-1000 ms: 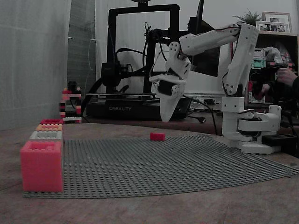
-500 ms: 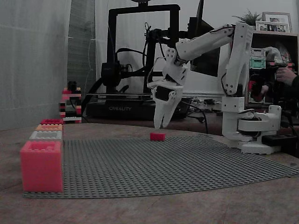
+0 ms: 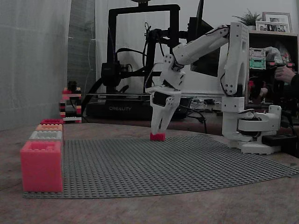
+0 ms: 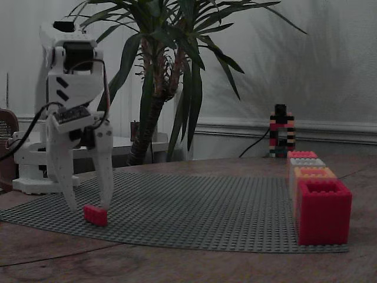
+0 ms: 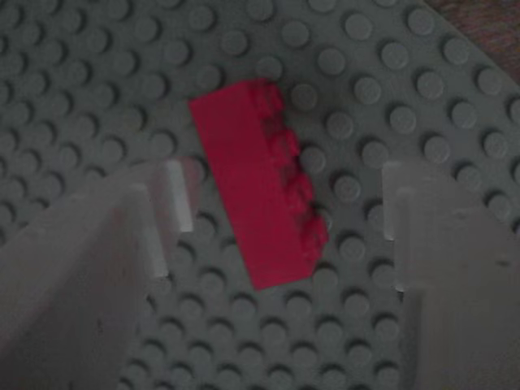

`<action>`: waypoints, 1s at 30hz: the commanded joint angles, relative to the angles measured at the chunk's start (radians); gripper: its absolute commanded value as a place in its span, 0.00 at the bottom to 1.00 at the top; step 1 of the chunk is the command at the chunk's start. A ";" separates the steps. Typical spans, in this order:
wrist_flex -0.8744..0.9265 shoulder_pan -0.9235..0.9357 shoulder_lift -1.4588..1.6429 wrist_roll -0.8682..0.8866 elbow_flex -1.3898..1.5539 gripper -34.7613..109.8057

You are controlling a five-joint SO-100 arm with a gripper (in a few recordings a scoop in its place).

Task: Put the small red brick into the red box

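Claw (image 4: pixel 87 207) is partly open and hanging straight down over the small red brick (image 5: pixel 258 185), with nothing in it. In the wrist view I've got one finger (image 5: pixel 162 215) on the left of the brick and the other on the right, both clear of it with gaps either side. From the fixed view with the palm the tips sit right down by the grey studded baseplate (image 4: pixel 194 212), one tip just beside the brick, so I'd say I'm low enough.

So I'm at the grab step: lined up, not yet closed. Next move is just squeezing shut on it, then a lift and a long carry over to the red box (image 3: pixel 51 122), which sits at the far end of the row of boxes along the left edge of the plate in the fixed view with the printer. The pinkish box (image 3: pixel 41 165) is the near one, not my target.

Brick's long axis runs roughly top to bottom in the wrist view, tilted a bit so the top end leans left. Studs seem to face right there, so it may be lying on its side. Fingers would close across the short width, which is what I want, though the tilt might make it twist a little.
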 commanded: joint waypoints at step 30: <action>-0.397 -0.333 -0.107 1.094 -0.367 0.25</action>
